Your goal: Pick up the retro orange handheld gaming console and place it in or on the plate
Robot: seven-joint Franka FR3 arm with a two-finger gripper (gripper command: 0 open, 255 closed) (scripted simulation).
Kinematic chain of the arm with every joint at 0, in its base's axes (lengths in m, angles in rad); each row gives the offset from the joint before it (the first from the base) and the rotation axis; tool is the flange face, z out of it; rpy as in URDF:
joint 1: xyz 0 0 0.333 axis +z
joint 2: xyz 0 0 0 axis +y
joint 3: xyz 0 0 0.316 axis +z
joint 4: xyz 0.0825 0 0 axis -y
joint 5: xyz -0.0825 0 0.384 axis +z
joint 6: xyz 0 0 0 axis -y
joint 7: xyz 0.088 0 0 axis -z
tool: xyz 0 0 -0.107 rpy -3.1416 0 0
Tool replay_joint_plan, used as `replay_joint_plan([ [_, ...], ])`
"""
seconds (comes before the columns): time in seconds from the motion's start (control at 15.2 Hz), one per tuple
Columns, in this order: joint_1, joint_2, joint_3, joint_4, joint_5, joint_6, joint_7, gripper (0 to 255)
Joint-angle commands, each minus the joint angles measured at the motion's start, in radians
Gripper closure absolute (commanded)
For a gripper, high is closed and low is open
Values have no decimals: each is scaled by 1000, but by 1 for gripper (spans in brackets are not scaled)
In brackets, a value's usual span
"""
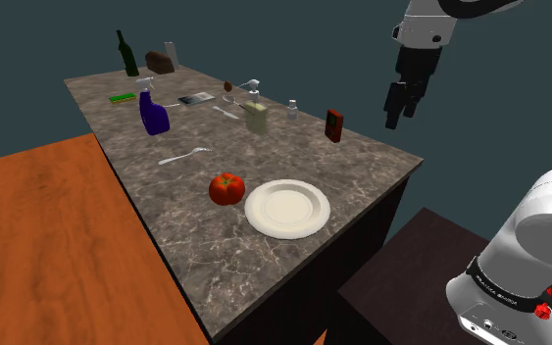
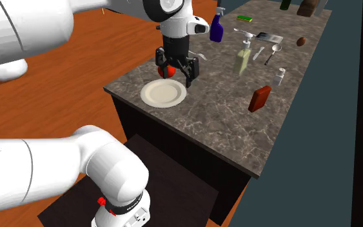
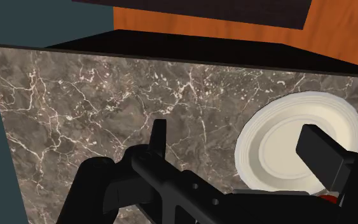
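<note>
The orange-red handheld console (image 1: 334, 125) stands upright near the marble counter's far-right edge in the shoulder view, also seen as console (image 2: 259, 99). A cream plate (image 1: 286, 208) lies near the counter's front corner, with a red tomato (image 1: 226, 188) beside it. My black gripper (image 1: 398, 116) hangs open and empty in the air, well above the counter and to the right of the console. In the second exterior view the gripper (image 2: 175, 76) only looks close to the plate (image 2: 164, 93). The wrist view has the gripper (image 3: 234, 130) with its fingers apart and the plate (image 3: 255, 137) at the right.
A soap dispenser (image 1: 256, 116), a blue spray bottle (image 1: 153, 115), a fork (image 1: 183, 155), a small bottle (image 1: 292, 108), a knife (image 1: 226, 113) and a green bottle (image 1: 126, 54) stand farther back on the counter (image 1: 166, 206). Orange wood floor lies to the left.
</note>
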Motion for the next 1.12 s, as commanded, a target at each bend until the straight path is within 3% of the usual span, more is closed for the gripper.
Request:
replay_joint_plan([
  [0.0,0,0,0,0,0,0,0,0],
  [0.53,-49,281,-67,109,-44,169,-62,0],
  [1.06,-84,575,-126,296,-52,274,-121,0],
])
